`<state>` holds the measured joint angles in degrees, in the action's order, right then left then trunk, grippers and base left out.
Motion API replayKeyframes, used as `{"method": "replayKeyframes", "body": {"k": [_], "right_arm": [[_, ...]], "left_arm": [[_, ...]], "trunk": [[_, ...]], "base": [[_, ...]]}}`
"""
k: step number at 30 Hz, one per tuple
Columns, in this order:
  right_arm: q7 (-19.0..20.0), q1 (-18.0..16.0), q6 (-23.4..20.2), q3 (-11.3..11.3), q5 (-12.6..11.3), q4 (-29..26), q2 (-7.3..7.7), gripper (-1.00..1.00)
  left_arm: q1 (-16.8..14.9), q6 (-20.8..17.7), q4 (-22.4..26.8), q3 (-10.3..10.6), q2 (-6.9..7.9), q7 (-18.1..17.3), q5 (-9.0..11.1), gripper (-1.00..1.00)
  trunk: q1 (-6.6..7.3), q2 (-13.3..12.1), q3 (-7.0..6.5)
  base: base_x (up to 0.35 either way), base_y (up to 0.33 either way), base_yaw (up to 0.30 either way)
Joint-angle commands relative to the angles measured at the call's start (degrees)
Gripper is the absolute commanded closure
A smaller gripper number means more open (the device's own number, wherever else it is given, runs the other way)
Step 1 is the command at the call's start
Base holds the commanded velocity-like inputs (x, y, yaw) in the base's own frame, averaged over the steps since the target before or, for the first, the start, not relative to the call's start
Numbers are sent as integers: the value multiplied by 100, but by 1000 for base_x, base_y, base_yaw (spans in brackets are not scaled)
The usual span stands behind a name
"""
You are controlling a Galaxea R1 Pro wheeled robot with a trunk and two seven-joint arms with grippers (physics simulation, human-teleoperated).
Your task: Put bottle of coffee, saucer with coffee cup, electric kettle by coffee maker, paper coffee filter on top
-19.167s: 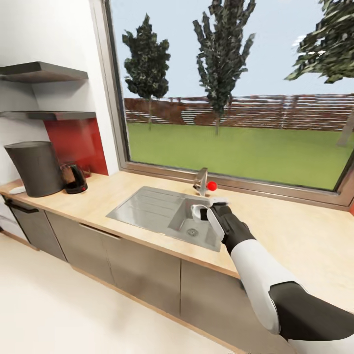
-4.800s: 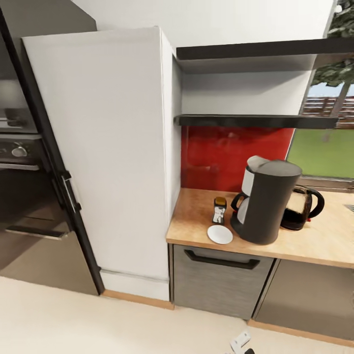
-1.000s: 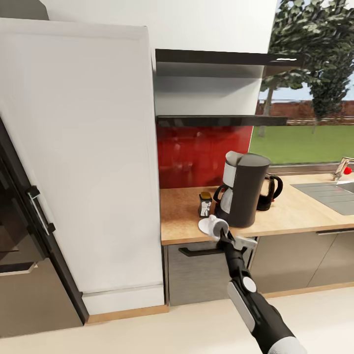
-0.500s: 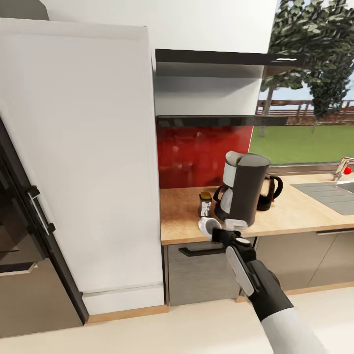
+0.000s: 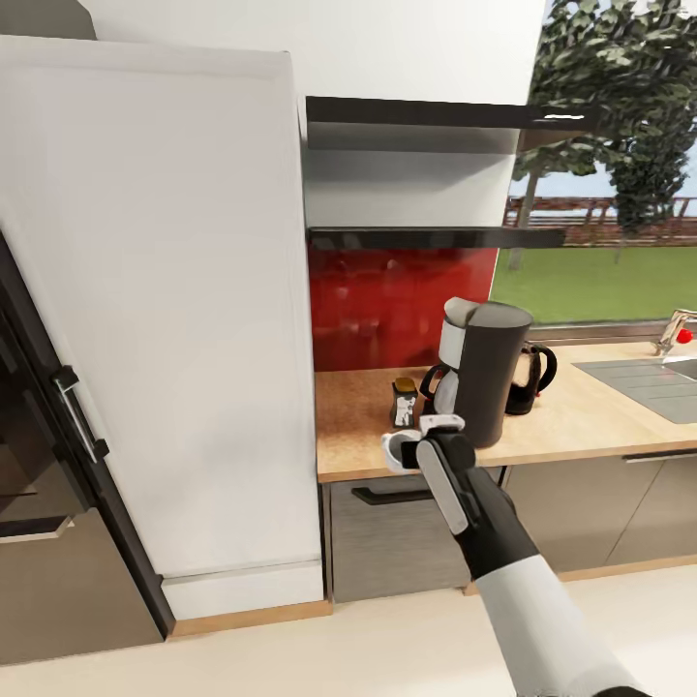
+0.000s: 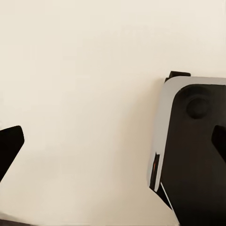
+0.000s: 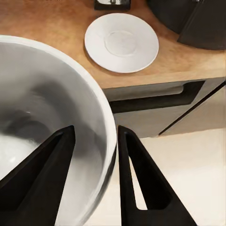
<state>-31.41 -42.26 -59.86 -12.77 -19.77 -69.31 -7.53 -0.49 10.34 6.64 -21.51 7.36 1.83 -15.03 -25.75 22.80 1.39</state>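
White coffee cup point(image 7: 52, 136) held off to the side of saucer point(image 7: 121, 42).

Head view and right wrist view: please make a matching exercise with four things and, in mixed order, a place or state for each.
1. cup
2. saucer
3. bottle
4. kettle

a. bare, at the counter's front edge
b. behind the coffee maker, toward the window
c. rim between the right gripper fingers
d. beside the coffee maker, before the red wall

Pairs: 1-c, 2-a, 3-d, 4-b
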Motion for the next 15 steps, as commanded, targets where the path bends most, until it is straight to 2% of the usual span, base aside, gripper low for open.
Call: {"method": "replayKeyframes", "body": {"k": [1, 5, 9, 15], "right_arm": [[-62, -15, -14, -6, -53, 5, -4, 100], [-66, -25, -14, -14, -55, 222, -10, 100], [-65, -28, -14, -15, -92, 1025, -13, 100], [-66, -28, -14, -15, -100, 1291, -12, 100]], "left_arm": [[13, 22, -8, -29, 30, 19, -60, -100], [114, 21, -13, -28, 117, 19, -61, -100], [240, 21, -14, -28, 161, 19, -61, -100], [312, 21, -14, -28, 179, 151, -58, -100]], "trunk": [[-4, 13, 13], [-4, 13, 13], [-4, 13, 13], [-4, 13, 13]], "base": [[0, 0, 0], [0, 0, 0], [0, 0, 0], [0, 0, 0]]}}
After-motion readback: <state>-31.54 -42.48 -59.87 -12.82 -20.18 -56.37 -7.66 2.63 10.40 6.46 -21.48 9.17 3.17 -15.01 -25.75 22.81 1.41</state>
